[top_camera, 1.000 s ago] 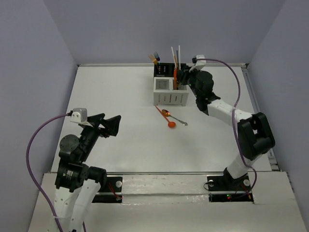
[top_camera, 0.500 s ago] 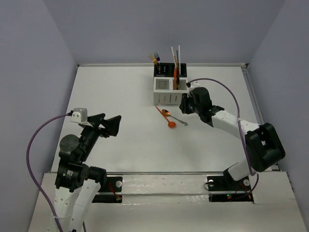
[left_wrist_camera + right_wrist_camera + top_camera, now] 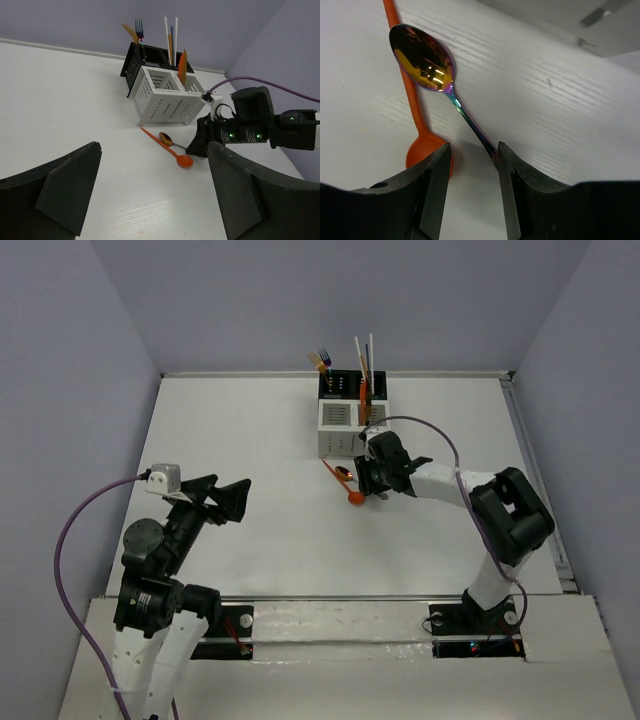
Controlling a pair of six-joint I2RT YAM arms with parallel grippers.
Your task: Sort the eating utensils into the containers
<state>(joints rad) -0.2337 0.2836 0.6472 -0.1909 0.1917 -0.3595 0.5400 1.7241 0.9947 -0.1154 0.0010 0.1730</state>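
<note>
An orange spoon [image 3: 345,486] and an iridescent gold spoon [image 3: 344,473] lie crossed on the table just in front of the caddy [image 3: 350,426]. The caddy holds forks, white sticks and an orange utensil upright. My right gripper [image 3: 472,160] is open, low over the table. The iridescent spoon's handle [image 3: 470,125] runs between its jaws and touches the right finger [image 3: 507,170]. The orange spoon's bowl [image 3: 422,147] lies against the left finger. My left gripper [image 3: 150,195] is open and empty, raised over the near left table. Both spoons show in the left wrist view [image 3: 175,155].
The caddy [image 3: 162,92] stands at the back centre, close behind my right gripper. Purple cables loop over both arms. Grey walls close in the table on three sides.
My right arm has swung down and left from the caddy's right side to the two spoons on the table. My left arm has not moved.
</note>
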